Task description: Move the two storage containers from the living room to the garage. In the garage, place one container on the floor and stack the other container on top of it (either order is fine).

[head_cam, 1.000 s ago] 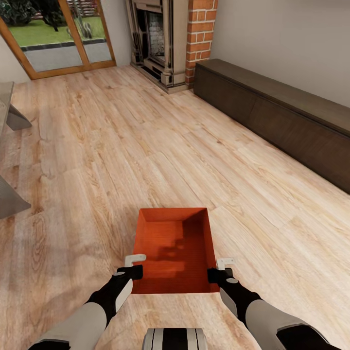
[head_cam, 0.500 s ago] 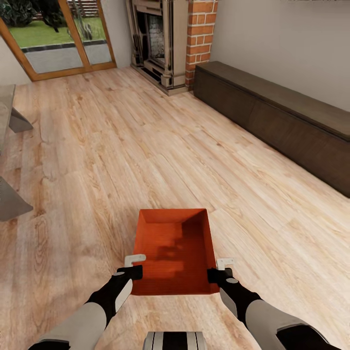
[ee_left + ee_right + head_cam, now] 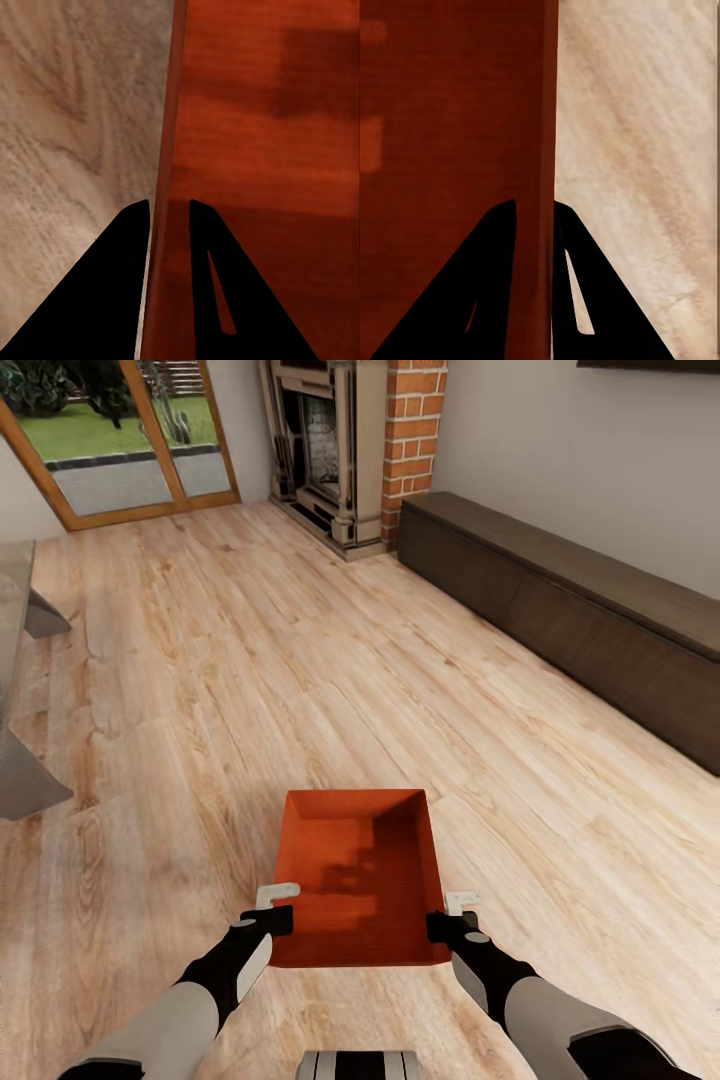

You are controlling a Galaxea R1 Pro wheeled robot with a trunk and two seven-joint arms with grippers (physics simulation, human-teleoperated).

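Right: storage container [image 3: 360,880] sits betw. both arms, long axis fwd; left end effector [image 3: 268,920] & right end effector [image 3: 446,926] each pinch a side wall.

No writing, label, brand, number or sign can be read anywhere; the walls of the red bin [image 3: 360,875] clamped between the two grippers are plain; the wood floor [image 3: 300,690] ahead of them carries only grain.
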